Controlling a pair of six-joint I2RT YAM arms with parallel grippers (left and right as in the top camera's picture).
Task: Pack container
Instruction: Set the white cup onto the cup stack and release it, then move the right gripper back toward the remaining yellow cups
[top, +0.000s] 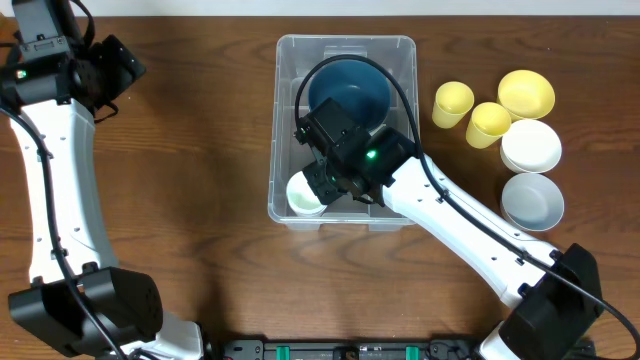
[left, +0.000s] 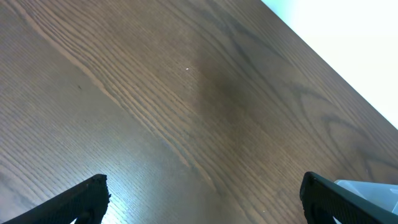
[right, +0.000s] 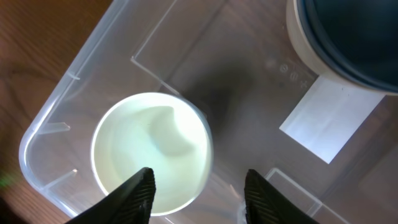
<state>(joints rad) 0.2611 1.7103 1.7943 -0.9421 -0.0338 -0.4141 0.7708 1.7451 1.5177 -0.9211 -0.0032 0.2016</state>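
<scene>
The clear container (top: 345, 40) stands at the table's middle; its wall (right: 56, 118) and white floor label (right: 329, 118) show in the right wrist view. A dark blue bowl (top: 350, 95) sits in its far half (right: 354, 37). A pale whitish-green cup (top: 303, 195) stands upright in the near left corner (right: 149, 149). My right gripper (top: 318, 185) is above the container and is open (right: 199, 190). One finger is over the cup's mouth, the other outside its rim, and neither presses it. My left gripper (top: 125, 65) is open over bare wood (left: 202, 199) at the far left.
To the right of the container stand two yellow cups (top: 452, 104) (top: 488, 124), a yellow bowl (top: 526, 93), a white bowl (top: 531, 146) and a pale grey bowl (top: 532, 200). My right arm crosses the container's near right rim.
</scene>
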